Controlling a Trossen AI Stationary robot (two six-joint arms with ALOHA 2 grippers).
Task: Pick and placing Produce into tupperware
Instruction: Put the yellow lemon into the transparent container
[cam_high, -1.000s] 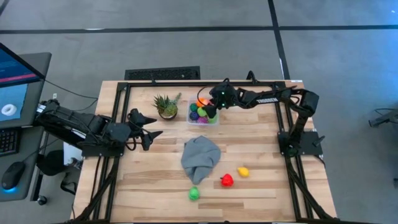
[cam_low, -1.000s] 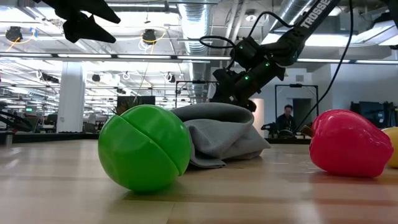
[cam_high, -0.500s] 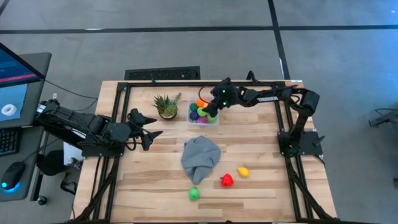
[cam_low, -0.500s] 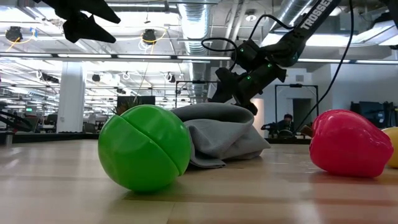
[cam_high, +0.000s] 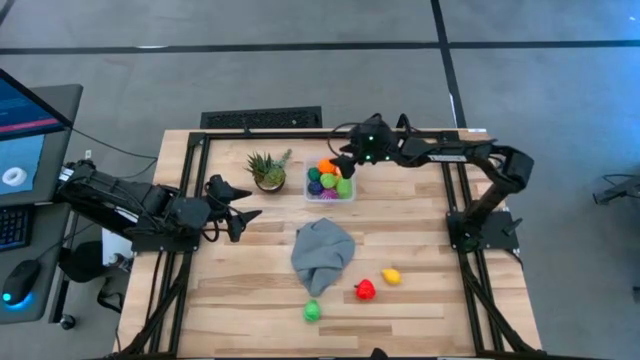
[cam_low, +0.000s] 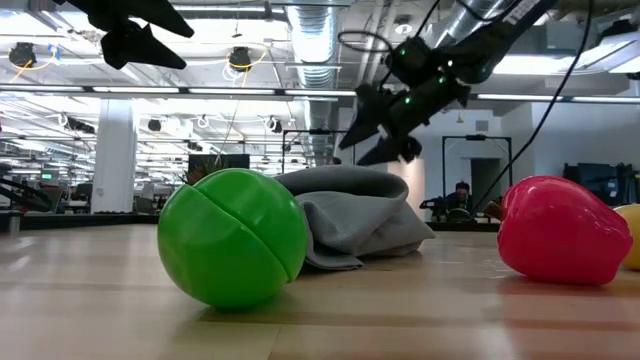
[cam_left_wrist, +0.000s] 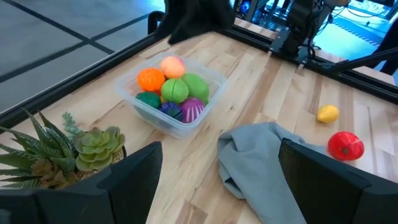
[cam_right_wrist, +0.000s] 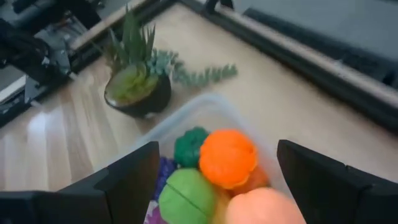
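Note:
The clear square tupperware (cam_high: 328, 182) (cam_left_wrist: 171, 93) (cam_right_wrist: 205, 168) stands near the table's far edge and holds several toy pieces: orange, green, purple and peach. My right gripper (cam_high: 343, 166) (cam_low: 355, 152) (cam_right_wrist: 217, 146) hangs open and empty just above the container's far right corner. Three pieces of produce rest on the wood near the near edge: a green ball (cam_high: 312, 311) (cam_low: 232, 237), a red pepper (cam_high: 365, 290) (cam_low: 563, 230) and a yellow lemon (cam_high: 391, 276) (cam_left_wrist: 328, 113). My left gripper (cam_high: 255, 202) (cam_left_wrist: 221, 144) waits open above the table's left side.
A crumpled grey cloth (cam_high: 323, 252) (cam_left_wrist: 267, 158) lies mid-table between the container and the loose pieces. A spiky potted plant (cam_high: 268, 170) (cam_right_wrist: 134, 84) stands just left of the container. Black frame rails (cam_high: 455, 200) run along the table's left, right and far edges.
My right gripper has risen from low over the tupperware and drawn back toward the table's far right corner, leaving the pieces inside uncovered. The left arm has kept still.

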